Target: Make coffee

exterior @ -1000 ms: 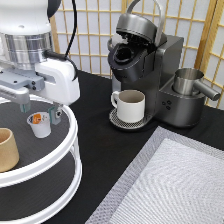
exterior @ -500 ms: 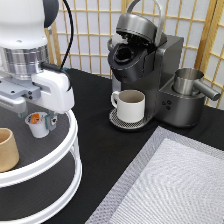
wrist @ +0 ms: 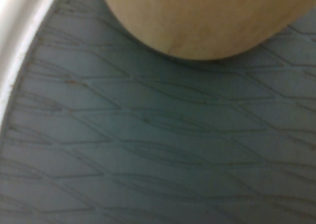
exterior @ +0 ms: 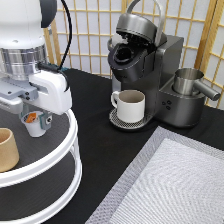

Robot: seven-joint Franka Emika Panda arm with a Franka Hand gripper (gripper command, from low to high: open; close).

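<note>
While the tan handleless cup [exterior: 7, 149] stood nearest on the top tier of the white two-tier round stand [exterior: 60, 165] at the exterior view's left, we saw just behind it the small white plastic coffee pod with the orange-and-dark foil top [exterior: 34, 124]. The claw [exterior: 34, 118] sat directly over that pod, its fingers low at either side; we could not tell whether they pressed it. In the wrist view we saw the cup [wrist: 200, 27] on the stand's grey patterned mat [wrist: 155, 150]. Further back on the black desk [exterior: 100, 135], a white handled mug [exterior: 130, 105] sat on the drip tray of the dark coffee machine [exterior: 150, 70], its lid raised.
</note>
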